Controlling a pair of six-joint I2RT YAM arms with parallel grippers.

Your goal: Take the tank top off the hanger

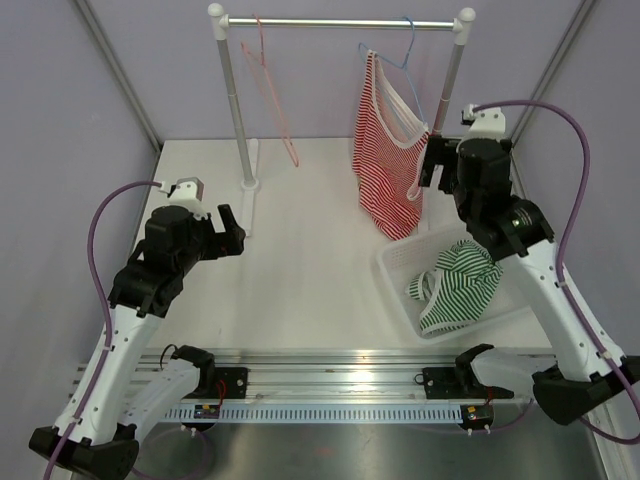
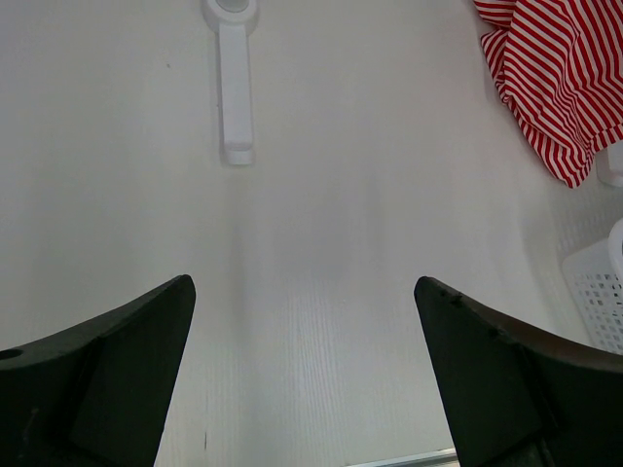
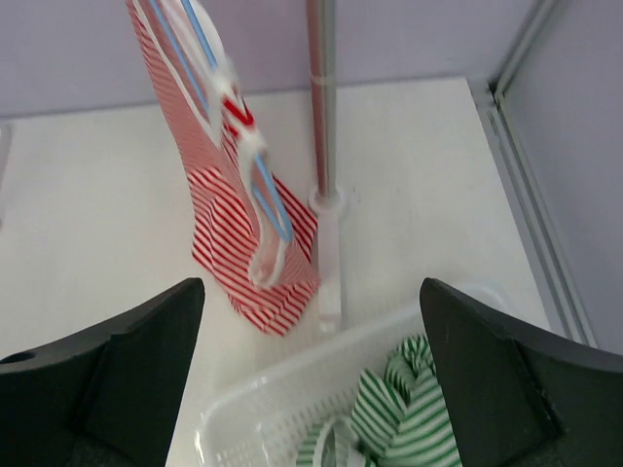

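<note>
- Right hand (image 1: 430, 165), wide and empty, beside the red striped tank top (image 1: 385, 175).
- Left hand (image 1: 235, 232) also wide.
- Advice: pinch one strap, apparently over the hanger (image 3: 265, 190), and lift it clear.

My top cam looks down from behind; wrist cams sit closer, left on the table (image 2: 321, 243), right on the rack (image 3: 322, 97), all sharing the tank top (image 1: 385, 180)

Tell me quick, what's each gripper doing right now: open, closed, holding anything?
Left gripper: open, holding nothing.
Right gripper: open, holding nothing, near the red striped tank top.
</note>
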